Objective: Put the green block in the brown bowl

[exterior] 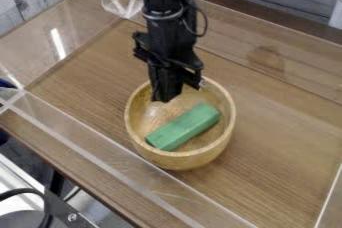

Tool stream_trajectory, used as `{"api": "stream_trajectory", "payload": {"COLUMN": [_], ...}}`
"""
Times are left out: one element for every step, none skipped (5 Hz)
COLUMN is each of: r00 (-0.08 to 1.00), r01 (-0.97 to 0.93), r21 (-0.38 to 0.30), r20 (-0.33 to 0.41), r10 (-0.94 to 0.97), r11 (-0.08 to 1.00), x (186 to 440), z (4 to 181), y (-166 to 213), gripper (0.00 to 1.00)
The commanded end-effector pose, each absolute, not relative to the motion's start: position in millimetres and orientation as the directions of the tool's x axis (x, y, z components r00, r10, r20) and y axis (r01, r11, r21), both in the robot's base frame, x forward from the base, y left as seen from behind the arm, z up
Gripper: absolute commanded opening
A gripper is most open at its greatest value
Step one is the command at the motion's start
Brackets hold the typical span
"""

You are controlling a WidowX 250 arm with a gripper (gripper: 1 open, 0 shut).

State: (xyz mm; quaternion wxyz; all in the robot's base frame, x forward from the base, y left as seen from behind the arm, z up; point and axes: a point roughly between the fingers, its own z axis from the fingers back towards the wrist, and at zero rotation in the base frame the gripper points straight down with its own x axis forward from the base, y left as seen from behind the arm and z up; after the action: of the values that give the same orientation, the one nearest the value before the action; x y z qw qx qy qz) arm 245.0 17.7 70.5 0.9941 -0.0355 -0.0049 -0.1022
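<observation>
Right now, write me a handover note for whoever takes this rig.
Hand: shut, empty, pointing down over the rear rim of the brown bowl.
Green block: lying inside the bowl, tilted against its wall, apart from the hand.
Done: the block is in the bowl, so the job looks complete.
Left: probably only to lift the hand clear without knocking the bowl.

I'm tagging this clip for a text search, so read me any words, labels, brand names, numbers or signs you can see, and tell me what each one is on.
None: no readable text in this view.
Green block: plain, no marking.
Brown bowl: only wood grain.
Pincer and the black arm above it: no legible label.
Wooden table and clear plastic walls: unmarked.
</observation>
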Motion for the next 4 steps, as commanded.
{"api": "stream_trajectory", "payload": {"r00": [0.978, 0.979, 0.980, 0.979], "r01": [0.205, 0.199, 0.191, 0.171], "r21": [-0.057, -0.060, -0.065, -0.063], "r20": [0.054, 0.059, 0.070, 0.125], "r10": [-0.202, -0.195, -0.187, -0.162], "r11": [0.977, 0.978, 0.979, 0.983], "x": [251.2, 251.6, 251.8, 255.3], "z": [83.5, 89.9, 100.1, 131.3], "y": [18.1, 18.7, 19.3, 23.0], "gripper": [1.00, 1.00, 1.00, 1.00]}}
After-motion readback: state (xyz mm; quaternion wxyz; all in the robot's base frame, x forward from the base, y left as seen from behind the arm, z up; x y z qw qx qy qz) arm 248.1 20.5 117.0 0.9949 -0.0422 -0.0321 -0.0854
